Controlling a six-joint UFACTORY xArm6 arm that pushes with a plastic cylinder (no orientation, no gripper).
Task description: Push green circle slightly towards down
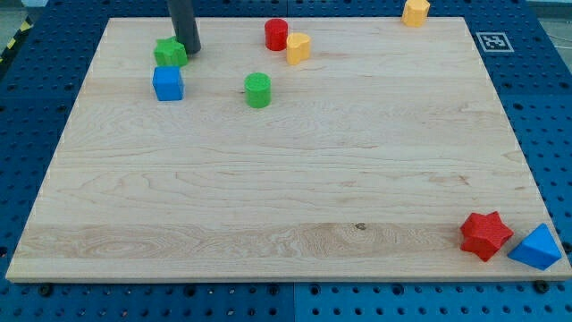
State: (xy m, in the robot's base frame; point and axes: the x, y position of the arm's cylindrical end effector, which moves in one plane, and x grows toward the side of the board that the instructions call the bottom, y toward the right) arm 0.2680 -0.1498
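- The green circle [257,90] sits on the board [268,197] in its upper-left part, standing alone with bare wood all round it.
- My tip [190,51] is up and to the view's left of the circle, well apart from it. It is a plain rod with nothing to spread or pinch, and it carries nothing.
- The tip touches or nearly touches the right side of the green star [169,52], which lies up-left of the circle; I cannot tell which.
- The blue cube [167,83] stands level with the circle to its left, just below the star, with a clear gap between cube and circle.
- The red cylinder [277,34] is above the circle and slightly to its right, near the board's top edge.
- The yellow block [298,46] is just beside the red cylinder, up-right of the circle.
- An orange-yellow block [416,12] sits far up-right of the circle, on the top edge itself.
- Below the circle the wood runs open all the way to the board's bottom edge.
- The red star [485,235] is far down-right of the circle, by the bottom right corner.
- The blue wedge [536,248] is just right of that star, just inside the board's right edge.
- A marker tag [491,41] lies off the top right corner, far right of the circle.
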